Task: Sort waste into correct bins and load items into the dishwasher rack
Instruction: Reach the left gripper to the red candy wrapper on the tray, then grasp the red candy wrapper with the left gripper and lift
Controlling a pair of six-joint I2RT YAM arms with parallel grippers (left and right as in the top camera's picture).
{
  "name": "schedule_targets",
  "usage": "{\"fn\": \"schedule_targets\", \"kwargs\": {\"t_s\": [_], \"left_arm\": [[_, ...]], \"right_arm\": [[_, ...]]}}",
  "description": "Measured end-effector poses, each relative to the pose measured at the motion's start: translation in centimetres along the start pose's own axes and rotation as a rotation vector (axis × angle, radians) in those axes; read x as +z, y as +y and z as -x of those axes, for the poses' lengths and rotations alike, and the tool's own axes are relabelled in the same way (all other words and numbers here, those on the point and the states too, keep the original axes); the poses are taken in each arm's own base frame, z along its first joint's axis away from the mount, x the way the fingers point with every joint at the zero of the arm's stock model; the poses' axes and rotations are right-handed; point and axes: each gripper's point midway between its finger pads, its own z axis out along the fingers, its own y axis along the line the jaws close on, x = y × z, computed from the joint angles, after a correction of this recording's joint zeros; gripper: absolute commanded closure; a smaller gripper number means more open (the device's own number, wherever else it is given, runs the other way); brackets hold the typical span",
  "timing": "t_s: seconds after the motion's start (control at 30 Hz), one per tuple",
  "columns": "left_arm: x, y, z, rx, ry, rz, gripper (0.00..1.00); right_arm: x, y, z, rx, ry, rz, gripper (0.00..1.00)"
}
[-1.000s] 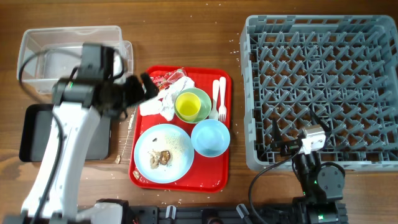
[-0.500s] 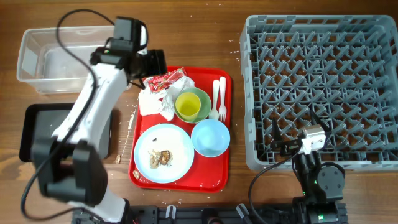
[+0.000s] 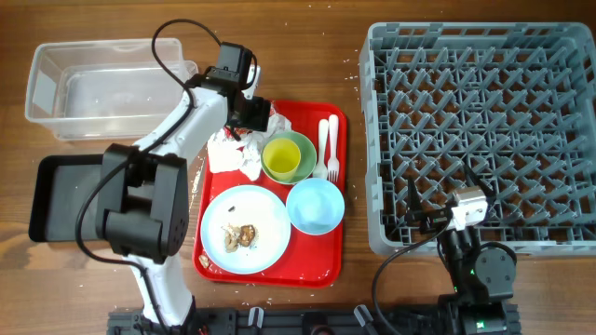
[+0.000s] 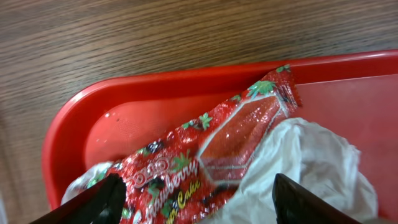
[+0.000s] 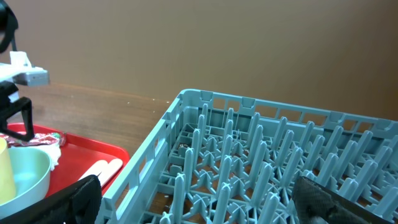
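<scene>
My left gripper hovers open over the back left corner of the red tray. In the left wrist view its fingers straddle the red-and-white wrapper, which lies on crumpled white napkins, also seen from overhead. The light blue plate holds brownish scraps and crumbs. A yellow cup sits in the pale green bowl, next to the light blue bowl and the white fork and spoon. My right gripper is open and empty at the front edge of the grey rack.
The clear tub stands at the back left. The black tray lies in front of it, partly under my left arm. Crumbs lie on the wood beside the red tray. The rack fills the right side.
My left arm has moved lower at the red tray's back left corner, above the wrapper. The right arm has not moved.
</scene>
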Motion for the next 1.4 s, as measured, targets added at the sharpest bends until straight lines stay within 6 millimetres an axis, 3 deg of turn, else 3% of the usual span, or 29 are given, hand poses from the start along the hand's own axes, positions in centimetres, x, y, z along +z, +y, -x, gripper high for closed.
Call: {"fn": "schedule_targets", "kwargs": {"t_s": [0.13, 0.2, 0.3, 0.43, 0.73, 1.0, 1.4], "left_arm": [[1.6, 0.2, -0.7, 0.042, 0.030, 0.008, 0.30], [2.2, 0.2, -1.0, 0.052, 0.044, 0.009, 0.38], [2.3, 0.1, -1.0, 0.073, 0.042, 0.020, 0.65], [2.4, -0.1, -0.8, 0.071, 0.034, 0.018, 0.87], [2.2, -0.5, -0.9, 0.030, 0.035, 0.016, 0.90], [-0.3, -0.7, 0.1, 0.001, -0.008, 0.012, 0.94], [-0.8, -0.7, -0.2, -0.026, 0.004, 0.013, 0.96]], "right_arm": [[0.0, 0.0, 0.0, 0.000, 0.000, 0.000, 0.00], [0.0, 0.0, 0.0, 0.000, 0.000, 0.000, 0.00], [0.0, 0.0, 0.0, 0.000, 0.000, 0.000, 0.00], [0.0, 0.0, 0.0, 0.000, 0.000, 0.000, 0.00], [0.0, 0.0, 0.0, 0.000, 0.001, 0.000, 0.00], [0.0, 0.0, 0.0, 0.000, 0.001, 0.000, 0.00], [0.0, 0.0, 0.0, 0.000, 0.001, 0.000, 0.00]]}}
